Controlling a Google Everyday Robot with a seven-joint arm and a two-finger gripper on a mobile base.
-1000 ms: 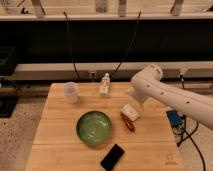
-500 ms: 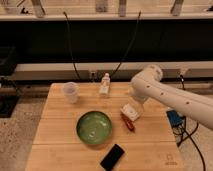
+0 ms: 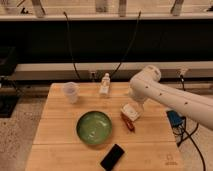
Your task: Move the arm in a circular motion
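In the camera view, you have the large glossy white robot arm (image 3: pixel 167 98) reaching in from the right edge, bending at a bulbous joint and dropping down to the white gripper (image 3: pixel 131 110), which sits low over the right part of the light wooden table (image 3: pixel 55 136). You cannot tell whether the gripper is clenched or released. Just below it towards you lies a reddish-brown oblong item (image 3: pixel 128 122). To its left and nearer you stands the round green bowl (image 3: pixel 94 128), and nearer still, close to the front edge, the flat black phone (image 3: pixel 112 157). Behind the gripper to the left stands a small white bottle (image 3: pixel 104 85), with a clear plastic cup (image 3: pixel 71 92) farther left.
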